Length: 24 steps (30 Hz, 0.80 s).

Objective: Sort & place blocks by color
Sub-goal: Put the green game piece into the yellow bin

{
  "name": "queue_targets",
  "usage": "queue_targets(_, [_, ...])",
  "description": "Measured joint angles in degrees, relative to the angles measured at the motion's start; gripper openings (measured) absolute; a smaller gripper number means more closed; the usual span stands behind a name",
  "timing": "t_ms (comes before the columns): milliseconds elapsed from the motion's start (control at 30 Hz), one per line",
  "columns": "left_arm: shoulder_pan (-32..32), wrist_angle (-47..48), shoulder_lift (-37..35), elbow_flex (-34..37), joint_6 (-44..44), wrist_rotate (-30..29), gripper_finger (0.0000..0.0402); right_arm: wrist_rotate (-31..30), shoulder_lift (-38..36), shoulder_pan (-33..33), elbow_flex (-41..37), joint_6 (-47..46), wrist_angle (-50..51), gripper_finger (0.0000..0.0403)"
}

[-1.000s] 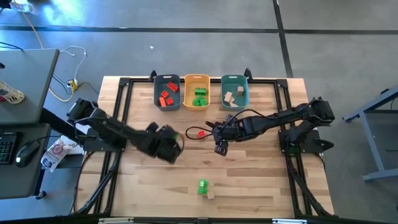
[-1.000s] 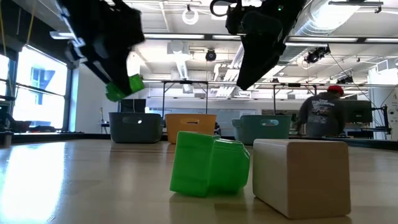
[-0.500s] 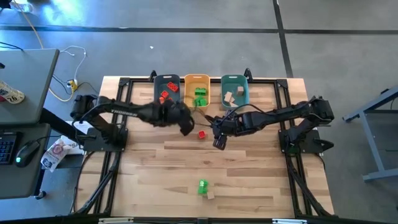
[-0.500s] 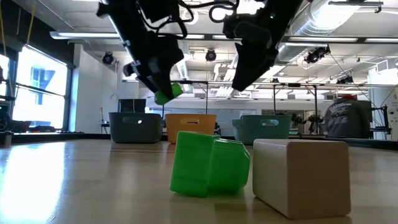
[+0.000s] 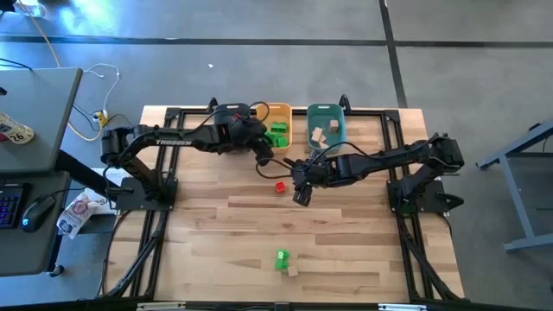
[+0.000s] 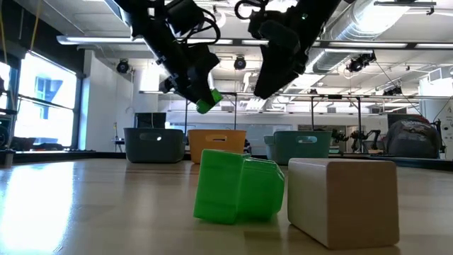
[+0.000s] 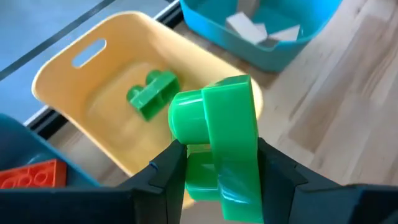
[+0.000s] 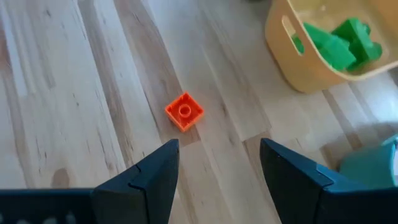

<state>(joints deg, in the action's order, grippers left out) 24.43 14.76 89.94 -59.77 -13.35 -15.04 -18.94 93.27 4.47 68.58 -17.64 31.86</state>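
A green block point(image 7: 219, 146) sits pinched between the left gripper's point(image 7: 214, 165) two dark fingers, held in the air just short of the orange-yellow bin point(image 7: 84, 74), which already holds another green piece point(image 7: 151, 94). A red-orange block point(image 8: 184, 111) lies on the wooden table point(image 5: 346, 242), ahead of the right gripper's point(image 8: 217, 168) spread, empty fingers and in line with the gap between them. Well apart from both grippers, a green block pair point(image 6: 237, 185) and a tan block point(image 6: 343, 200) rest touching near the table's front edge.
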Motion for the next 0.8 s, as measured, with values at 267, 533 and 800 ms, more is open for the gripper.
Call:
queue_targets(267, [4.5, -3.2, 0.0, 0.0, 3.5, 2.1, 0.0129, 1.1, 0.0, 0.0, 0.0, 7.7, -6.1, 0.021])
queue_targets(533, [8.6, -3.9, 1.2, -0.1, 3.1, 10.6, 0.0129, 3.8, 0.2, -0.8, 0.0, 8.6, -11.1, 0.021])
queue_targets(800, [9.7, -5.8, 4.9, -0.1, 3.1, 14.2, 0.0129, 6.0, 0.2, -1.1, 0.0, 7.4, -11.6, 0.021])
